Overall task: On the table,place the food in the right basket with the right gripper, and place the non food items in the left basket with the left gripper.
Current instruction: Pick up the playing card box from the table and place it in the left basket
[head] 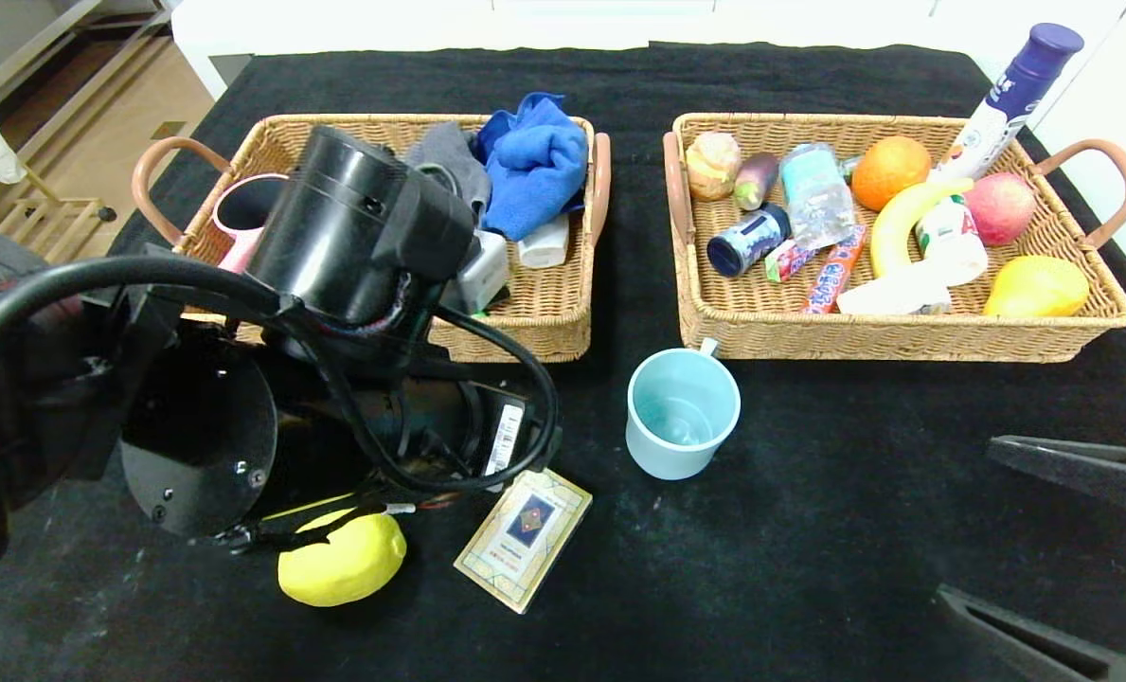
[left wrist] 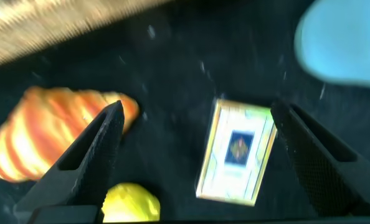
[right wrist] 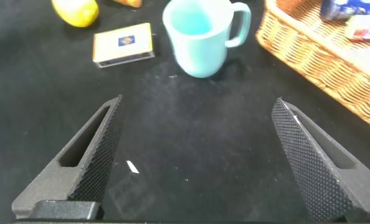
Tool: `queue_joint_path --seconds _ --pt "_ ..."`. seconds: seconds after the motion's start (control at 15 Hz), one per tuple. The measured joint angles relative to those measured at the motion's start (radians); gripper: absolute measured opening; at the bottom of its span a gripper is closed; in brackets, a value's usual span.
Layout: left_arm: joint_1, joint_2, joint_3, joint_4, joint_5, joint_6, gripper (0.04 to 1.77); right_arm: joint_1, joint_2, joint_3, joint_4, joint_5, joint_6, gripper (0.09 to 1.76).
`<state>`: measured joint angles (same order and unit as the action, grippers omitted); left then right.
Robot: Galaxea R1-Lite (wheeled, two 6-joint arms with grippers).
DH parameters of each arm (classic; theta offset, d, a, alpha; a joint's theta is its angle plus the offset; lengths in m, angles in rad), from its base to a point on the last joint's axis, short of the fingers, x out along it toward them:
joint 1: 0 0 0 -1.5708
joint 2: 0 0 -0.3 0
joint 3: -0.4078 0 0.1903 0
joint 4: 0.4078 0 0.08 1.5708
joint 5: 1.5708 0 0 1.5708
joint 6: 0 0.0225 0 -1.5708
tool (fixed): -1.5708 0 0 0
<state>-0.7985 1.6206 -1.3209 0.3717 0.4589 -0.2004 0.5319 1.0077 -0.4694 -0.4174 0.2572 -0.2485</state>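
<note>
**Black cloth, two wicker baskets, four things loose**

Black cloth covers the table (head: 809, 530), the largest thing we see. Over its near left part bends the left arm, its thick black body and looped cables hiding much of the left basket (head: 544, 313) and the cloth in front of it. Its wrist camera looks down between its fingers: the left gripper (left wrist: 197, 155) hangs above the cloth with nothing in it, fingers spread wide, the cream card box (left wrist: 237, 151) showing in the gap between them. The right gripper (right wrist: 197, 155) hangs above the cloth at the near right edge, parked, fingers likewise wide apart and empty over bare cloth.

We count two tan baskets side by side at the far half of the table. The left one holds one blue cloth (head: 536, 161), something grey, a pink cup partly hidden by the arm, and small white pieces. The right basket (head: 903, 336) is crowded with fruit, a clear bottle, a tall white bottle with a purple cap and small packets; we do not count them exactly.

Loose on the cloth we count four things. One pale blue mug (head: 683, 412) stands upright just in front of the right basket's left corner. One croissant (left wrist: 48, 134) lies beside the lemon, seen mostly from the left wrist. One lemon (head: 342, 559) lies near the front, under the left arm. One card box lies flat between lemon and mug.
</note>
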Motion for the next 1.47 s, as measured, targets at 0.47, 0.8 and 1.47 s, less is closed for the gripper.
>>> queue_joint_path --seconds 0.47,0.8,1.47 --pt "-0.076 0.052 0.026 0.088 -0.001 0.001 1.71 0.029 -0.002 0.000 0.000 -0.001 -0.012 1.71" --pt "-0.106 0.098 0.063 0.085 0.000 0.001 1.71 0.029 -0.004 0.000 0.000 -0.001 -0.013 1.71" --pt "-0.110 0.154 0.074 0.077 0.018 -0.017 1.72 0.029 -0.004 0.001 0.000 0.000 -0.014 1.71"
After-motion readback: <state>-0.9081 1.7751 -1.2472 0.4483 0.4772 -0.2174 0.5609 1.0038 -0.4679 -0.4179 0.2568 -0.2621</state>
